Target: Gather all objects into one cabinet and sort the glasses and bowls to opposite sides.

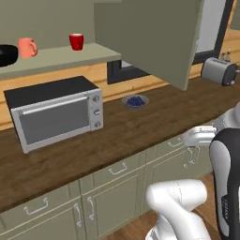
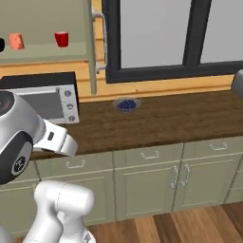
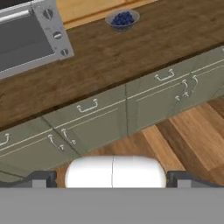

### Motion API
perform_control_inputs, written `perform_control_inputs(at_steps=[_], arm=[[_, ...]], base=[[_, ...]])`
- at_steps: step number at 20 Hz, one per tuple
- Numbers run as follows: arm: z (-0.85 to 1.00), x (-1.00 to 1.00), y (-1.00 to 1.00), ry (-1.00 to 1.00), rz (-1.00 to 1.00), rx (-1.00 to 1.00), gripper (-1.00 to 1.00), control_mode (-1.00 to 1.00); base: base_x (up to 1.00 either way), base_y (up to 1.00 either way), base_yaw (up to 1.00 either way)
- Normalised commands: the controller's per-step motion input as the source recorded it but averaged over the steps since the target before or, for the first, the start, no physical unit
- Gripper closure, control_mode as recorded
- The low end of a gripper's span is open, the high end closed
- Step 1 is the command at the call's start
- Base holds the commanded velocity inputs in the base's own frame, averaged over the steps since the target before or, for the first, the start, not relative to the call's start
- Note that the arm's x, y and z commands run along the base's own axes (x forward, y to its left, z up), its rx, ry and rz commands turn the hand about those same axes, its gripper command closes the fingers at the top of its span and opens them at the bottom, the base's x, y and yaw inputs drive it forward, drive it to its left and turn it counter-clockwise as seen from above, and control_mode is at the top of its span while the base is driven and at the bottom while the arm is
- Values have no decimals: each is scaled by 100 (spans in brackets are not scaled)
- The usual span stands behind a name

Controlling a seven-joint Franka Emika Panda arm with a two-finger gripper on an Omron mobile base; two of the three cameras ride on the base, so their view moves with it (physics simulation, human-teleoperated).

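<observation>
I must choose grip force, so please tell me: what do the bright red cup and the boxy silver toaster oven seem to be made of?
The bright red cup looks like opaque glazed ceramic or plastic: flat, even colour, nothing seen through it. The look leaves that open. The boxy silver toaster oven seems brushed metal with a dark glass door and a matte black top: grey sheen, metal bar handle and knobs.

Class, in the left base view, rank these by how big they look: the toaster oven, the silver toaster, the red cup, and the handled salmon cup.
1. Toaster oven, plainly the largest.
2. Silver toaster, though it sits farther from the camera.
3. Handled salmon cup, somewhat larger than the red cup.
4. Red cup, the smallest.
</observation>
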Motion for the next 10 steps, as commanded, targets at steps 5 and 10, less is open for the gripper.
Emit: perform_control_inputs(at_steps=[5,10], arm=[[0,0,0,0,0,0,-100,100],[0,0,0,0,0,0,-100,100]], base=[[-15,-76,-44],[-1,-81,-53]])
